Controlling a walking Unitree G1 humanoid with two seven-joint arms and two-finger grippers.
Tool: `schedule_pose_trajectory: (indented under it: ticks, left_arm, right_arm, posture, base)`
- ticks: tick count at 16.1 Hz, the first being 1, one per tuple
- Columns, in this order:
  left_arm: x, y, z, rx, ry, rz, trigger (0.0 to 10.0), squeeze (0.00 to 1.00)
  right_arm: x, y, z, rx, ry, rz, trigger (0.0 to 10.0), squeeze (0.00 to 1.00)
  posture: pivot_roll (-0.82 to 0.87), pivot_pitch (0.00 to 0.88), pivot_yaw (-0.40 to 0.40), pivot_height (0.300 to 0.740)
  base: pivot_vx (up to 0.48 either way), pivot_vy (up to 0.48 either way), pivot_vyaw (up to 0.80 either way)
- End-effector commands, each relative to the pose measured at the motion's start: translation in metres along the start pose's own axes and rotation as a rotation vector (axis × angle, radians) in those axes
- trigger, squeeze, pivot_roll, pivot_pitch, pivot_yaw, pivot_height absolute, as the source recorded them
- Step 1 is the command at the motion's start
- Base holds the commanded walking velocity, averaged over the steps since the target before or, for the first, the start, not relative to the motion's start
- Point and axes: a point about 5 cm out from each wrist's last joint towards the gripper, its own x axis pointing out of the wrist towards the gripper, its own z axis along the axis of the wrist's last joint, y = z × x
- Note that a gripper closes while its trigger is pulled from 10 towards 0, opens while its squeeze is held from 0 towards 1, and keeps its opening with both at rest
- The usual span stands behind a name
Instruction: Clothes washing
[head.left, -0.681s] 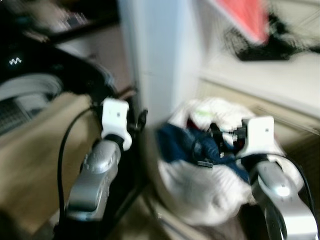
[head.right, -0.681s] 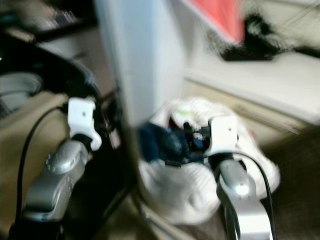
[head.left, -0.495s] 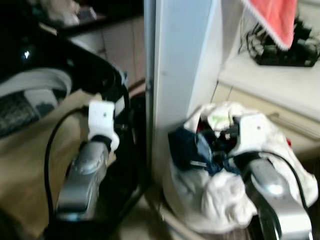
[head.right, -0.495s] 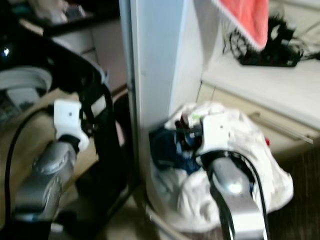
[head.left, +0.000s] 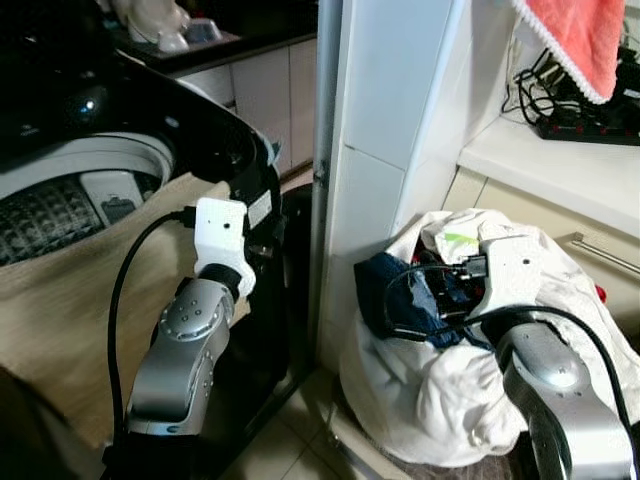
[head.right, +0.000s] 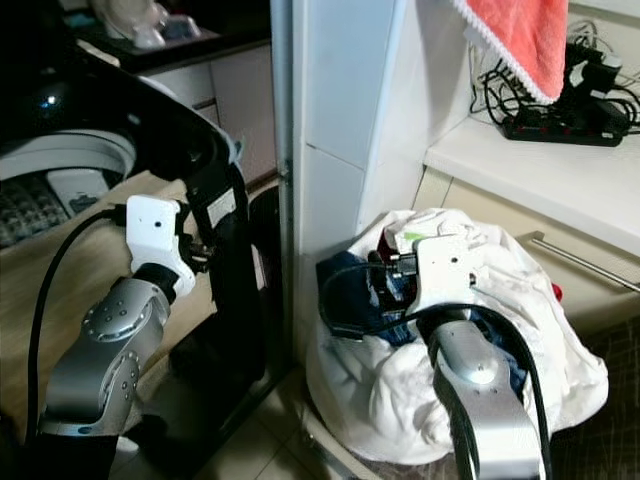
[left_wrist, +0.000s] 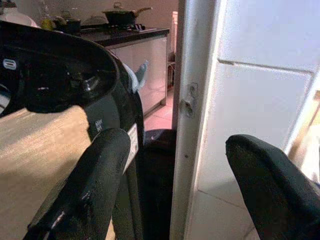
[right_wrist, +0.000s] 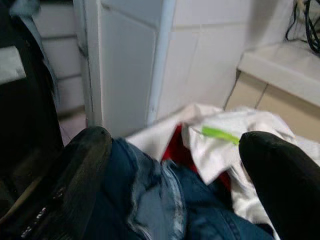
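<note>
A heap of laundry (head.left: 440, 390) lies on the floor at the foot of a white tiled pillar (head.left: 390, 130): white cloth wrapped around blue jeans (right_wrist: 150, 210), something red (right_wrist: 172, 147) and a white piece with a green mark (right_wrist: 220, 135). My right gripper (right_wrist: 175, 150) hovers open just above the jeans, holding nothing. To the left stands a black top-loading washing machine (head.left: 215, 135) with its drum (head.left: 50, 205) exposed. My left gripper (left_wrist: 177, 145) is open and empty, level with the machine's front corner, facing the gap beside the pillar.
A beige cloth (head.left: 70, 290) hangs over the washer's front. A pale ledge (head.left: 540, 160) on the right carries a power strip with cables (head.left: 590, 110), and a red towel (head.left: 580, 40) hangs above it. Kitchen cabinets (head.left: 260, 90) stand behind the washer.
The whole picture has slid to the right and sharpened, so the camera turned left. Both arms have moved, the right one still over the laundry heap.
</note>
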Motion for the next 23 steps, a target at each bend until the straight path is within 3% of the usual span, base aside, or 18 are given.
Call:
schedule_pose_trajectory:
  ticks: [1, 2, 6, 8, 10, 12, 13, 19, 23]
  left_arm:
    - [0.003, -0.003, -0.001, 0.008, 0.018, -0.027, 10.0, 0.0]
    - [0.004, -0.003, -0.002, 0.013, 0.022, -0.035, 10.0, 0.0]
    - [0.008, 0.0, 0.0, 0.011, 0.025, -0.025, 10.0, 0.0]
    - [0.01, 0.001, 0.0, 0.016, 0.025, -0.029, 10.0, 0.0]
    - [0.011, 0.0, 0.001, 0.025, 0.025, -0.067, 10.0, 0.0]
    - [0.01, 0.004, 0.003, 0.032, 0.012, -0.066, 10.0, 0.0]
    - [0.011, 0.006, 0.004, 0.055, 0.005, -0.063, 10.0, 0.0]
    - [0.017, -0.003, 0.006, 0.049, 0.0, -0.099, 10.0, 0.0]
    - [0.023, -0.011, 0.007, 0.048, -0.005, -0.123, 10.0, 0.0]
  right_arm:
    - [0.003, -0.007, -0.001, -0.005, 0.026, -0.007, 10.0, 0.0]
    - [0.006, -0.008, -0.002, -0.021, 0.042, 0.062, 10.0, 1.0]
    - [0.014, -0.01, -0.002, -0.06, 0.089, 0.203, 10.0, 1.0]
    - [0.015, -0.004, -0.01, -0.045, 0.161, 0.331, 10.0, 1.0]
    - [0.022, -0.005, -0.015, -0.075, 0.211, 0.368, 10.0, 1.0]
    - [0.027, -0.005, -0.001, -0.073, 0.142, 0.345, 10.0, 1.0]
    - [0.027, -0.006, 0.004, -0.065, 0.113, 0.295, 10.0, 0.0]
    - [0.006, 0.007, 0.0, 0.029, 0.035, 0.152, 10.0, 0.0]
    - [-0.006, 0.008, 0.002, 0.085, 0.021, 0.105, 10.0, 0.0]
  posture:
    - [-0.12, 0.0, 0.004, 0.74]
    - [-0.12, 0.0, 0.008, 0.74]
    - [-0.12, 0.0, 0.008, 0.74]
    - [-0.12, 0.0, 0.009, 0.74]
    - [-0.12, 0.0, 0.009, 0.74]
    - [-0.1, 0.0, -0.004, 0.74]
    - [-0.1, 0.0, -0.011, 0.74]
    - [-0.12, 0.0, 0.016, 0.74]
    - [-0.14, 0.0, 0.033, 0.74]
  base:
    - [0.0, 0.0, 0.0]
    - [0.0, 0.0, 0.0]
    - [0.0, 0.0, 0.0]
    - [0.0, 0.0, 0.0]
    - [0.0, 0.0, 0.0]
    - [0.0, 0.0, 0.0]
    - [0.0, 0.0, 0.0]
    - [0.0, 0.13, 0.0]
    - [0.0, 0.475, -0.8]
